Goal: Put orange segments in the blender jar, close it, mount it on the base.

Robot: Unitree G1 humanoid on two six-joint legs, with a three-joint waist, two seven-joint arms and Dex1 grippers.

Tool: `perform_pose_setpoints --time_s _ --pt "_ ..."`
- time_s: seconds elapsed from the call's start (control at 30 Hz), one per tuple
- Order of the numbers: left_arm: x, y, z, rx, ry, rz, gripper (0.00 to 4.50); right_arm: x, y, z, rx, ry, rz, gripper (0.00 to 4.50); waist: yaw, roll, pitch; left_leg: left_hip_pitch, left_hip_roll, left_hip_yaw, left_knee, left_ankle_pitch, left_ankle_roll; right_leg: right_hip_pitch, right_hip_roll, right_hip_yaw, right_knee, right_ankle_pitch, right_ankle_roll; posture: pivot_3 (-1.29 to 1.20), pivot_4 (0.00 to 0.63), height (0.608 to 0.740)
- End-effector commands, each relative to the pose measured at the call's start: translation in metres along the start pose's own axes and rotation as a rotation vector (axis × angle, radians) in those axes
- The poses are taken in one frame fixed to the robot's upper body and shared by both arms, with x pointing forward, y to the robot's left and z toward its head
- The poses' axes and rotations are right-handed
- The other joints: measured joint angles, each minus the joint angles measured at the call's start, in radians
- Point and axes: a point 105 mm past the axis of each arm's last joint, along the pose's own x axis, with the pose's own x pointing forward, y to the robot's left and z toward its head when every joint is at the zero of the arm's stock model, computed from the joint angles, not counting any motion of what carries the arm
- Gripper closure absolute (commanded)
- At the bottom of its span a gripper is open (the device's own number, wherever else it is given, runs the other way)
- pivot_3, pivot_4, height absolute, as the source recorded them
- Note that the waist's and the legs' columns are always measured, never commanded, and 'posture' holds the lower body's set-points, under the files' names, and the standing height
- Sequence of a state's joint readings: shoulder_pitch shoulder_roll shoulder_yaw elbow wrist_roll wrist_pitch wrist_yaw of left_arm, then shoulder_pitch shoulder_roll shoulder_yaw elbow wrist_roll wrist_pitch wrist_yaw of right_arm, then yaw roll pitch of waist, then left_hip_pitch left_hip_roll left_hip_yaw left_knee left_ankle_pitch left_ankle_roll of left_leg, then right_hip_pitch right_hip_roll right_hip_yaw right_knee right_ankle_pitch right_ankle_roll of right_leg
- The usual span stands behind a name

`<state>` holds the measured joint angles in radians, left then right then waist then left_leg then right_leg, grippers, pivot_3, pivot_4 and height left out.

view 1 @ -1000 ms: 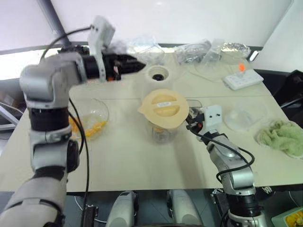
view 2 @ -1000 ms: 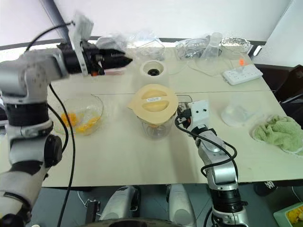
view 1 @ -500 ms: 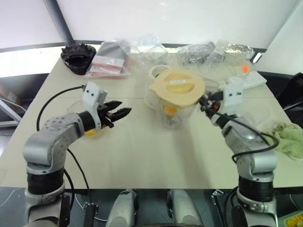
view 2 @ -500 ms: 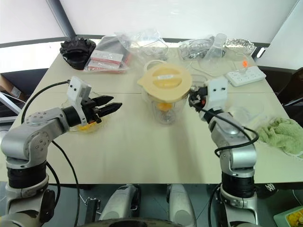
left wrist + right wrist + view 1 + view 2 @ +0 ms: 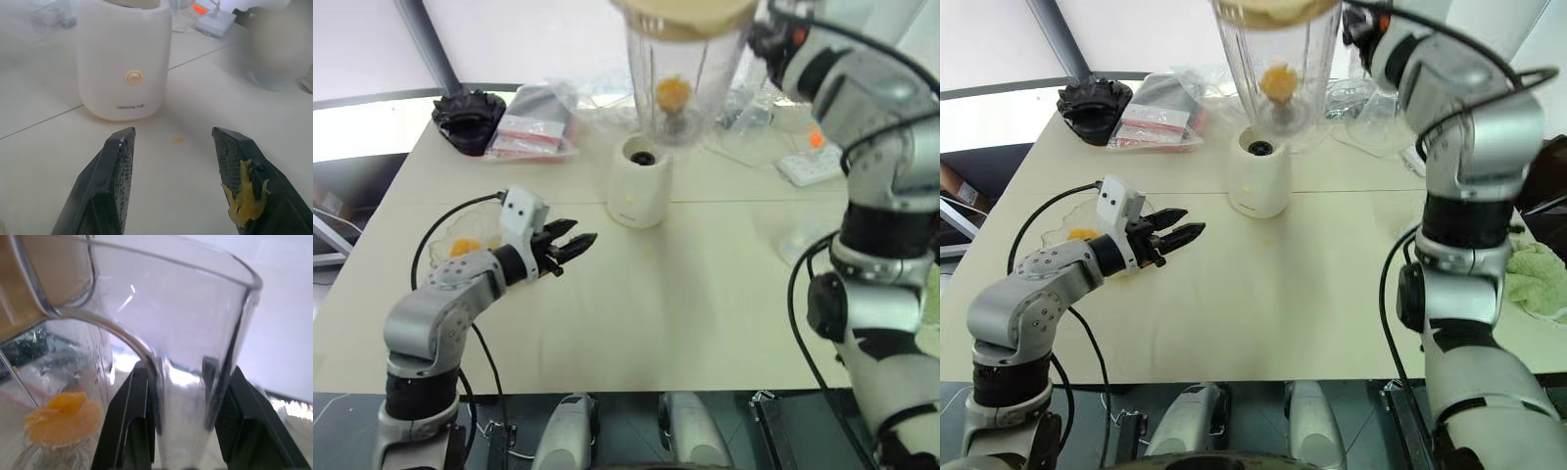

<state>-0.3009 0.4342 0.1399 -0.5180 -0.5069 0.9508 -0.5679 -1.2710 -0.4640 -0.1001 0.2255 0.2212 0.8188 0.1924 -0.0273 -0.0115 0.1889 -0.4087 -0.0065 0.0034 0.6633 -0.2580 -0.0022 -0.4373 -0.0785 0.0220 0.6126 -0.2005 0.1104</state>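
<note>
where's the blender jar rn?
Head views: the blender jar hangs lidded in the right gripper, held by its handle, just above the base at the table's middle.

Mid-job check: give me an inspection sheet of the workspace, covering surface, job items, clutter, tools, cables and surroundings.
Surface: cream table, small yellow fleck on it before the base.
Job's things: blender jar, lidded, orange segments inside, held in the air above the base; base socket vacant. More segments in the clear dish at the left.
Clutter: plastic bags, black object, power strip, green cloth.
Grippers: left tool open, holding nothing, pulp stuck on one finger; right tool shut on the jar's handle.
Cables: black cables along both arms.
Surroundings: white backdrop behind the table.
</note>
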Motion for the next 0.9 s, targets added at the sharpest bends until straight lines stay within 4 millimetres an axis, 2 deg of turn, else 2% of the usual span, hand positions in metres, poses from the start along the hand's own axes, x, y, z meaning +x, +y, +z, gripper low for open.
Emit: perform_pose_setpoints --time_s 0.03,0.17,0.33,0.6,0.9 --pt "-0.007 -0.014 0.011 0.048 -0.059 -0.039 1.93 0.025 -0.004 0.011 -0.002 -0.075 -0.042 3.52 0.0 0.0 0.0 0.0 0.0 0.0 0.0 0.0 0.0 0.0 0.0 0.0 0.0 0.0 0.0 0.0 0.15 0.74" --pt "-0.011 -0.015 0.007 0.047 -0.058 0.001 1.93 0.049 0.005 -0.012 0.023 -0.05 -0.041 3.52 -0.008 0.0 0.0 -0.001 0.0 0.001 0.0 0.0 0.0 0.0 -0.002 0.001 -0.001 0.0 0.0 0.0 0.15 0.74" --pt "-0.017 -0.015 0.003 0.058 -0.049 0.057 1.93 0.059 0.01 -0.032 0.038 -0.021 -0.048 3.52 -0.016 0.001 0.001 -0.002 0.0 -0.002 -0.001 0.0 0.0 -0.001 -0.002 0.001 -0.001 0.002 0.003 0.0 0.15 0.74" --pt "-0.018 -0.015 0.003 0.052 -0.052 0.08 1.93 0.06 0.013 -0.029 0.122 -0.01 -0.041 3.52 -0.017 0.001 0.001 -0.001 0.0 -0.004 0.0 0.0 -0.001 -0.001 -0.002 0.001 0.0 0.0 0.0 0.0 0.15 0.74" --pt "-0.008 -0.018 0.007 0.054 -0.049 0.044 1.93 0.055 0.032 -0.019 0.163 -0.005 -0.014 3.52 -0.018 0.001 0.001 -0.001 0.0 -0.004 -0.001 0.0 -0.001 -0.002 -0.001 0.0 0.001 0.001 0.001 0.0 0.15 0.74"
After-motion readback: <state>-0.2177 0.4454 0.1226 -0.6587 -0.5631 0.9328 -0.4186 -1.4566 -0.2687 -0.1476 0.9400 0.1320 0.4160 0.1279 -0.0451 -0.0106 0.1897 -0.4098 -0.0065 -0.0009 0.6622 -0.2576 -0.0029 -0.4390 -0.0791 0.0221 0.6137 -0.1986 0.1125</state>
